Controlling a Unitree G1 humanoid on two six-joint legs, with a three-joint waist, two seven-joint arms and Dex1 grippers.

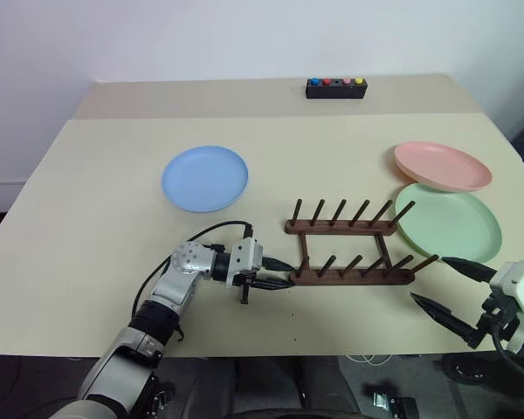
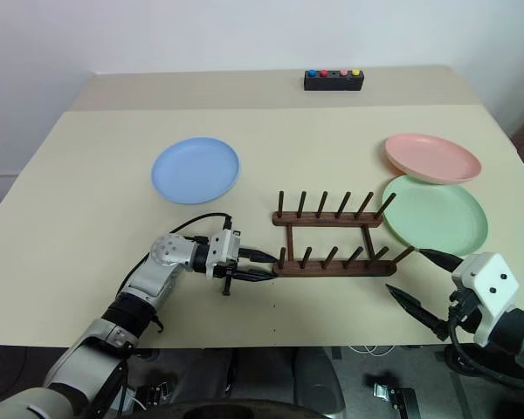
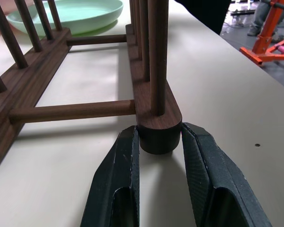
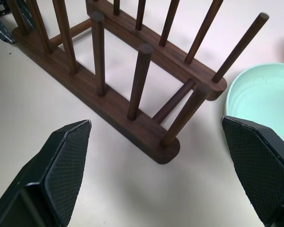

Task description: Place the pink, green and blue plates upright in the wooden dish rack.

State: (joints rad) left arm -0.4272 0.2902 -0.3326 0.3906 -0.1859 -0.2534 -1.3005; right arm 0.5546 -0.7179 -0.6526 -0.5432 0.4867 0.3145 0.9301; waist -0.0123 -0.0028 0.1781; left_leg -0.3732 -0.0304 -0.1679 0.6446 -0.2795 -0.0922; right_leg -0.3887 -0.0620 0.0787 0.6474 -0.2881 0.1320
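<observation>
no plate is racked yet: the dark brown wooden peg rack at centre right stands empty, its end rail clamped by the left gripper, while the right gripper is held wide apart near the pale mint green round plastic plate, and the salmon pink plate and the light blue plate are left flat on the bench.

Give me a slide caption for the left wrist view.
Left gripper shut on the dish rack rail end.

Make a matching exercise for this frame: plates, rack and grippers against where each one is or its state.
Things:
1. blue plate
2. green plate
3. left gripper
4. right gripper

Places or states:
A. fingers either side of the rack's near rail end
B. flat on the table, left of the rack
C. open wide, off the rack's right end
D. flat, right of the rack, in front of the pink plate

Pairs: 1-B, 2-D, 3-A, 4-C
</observation>
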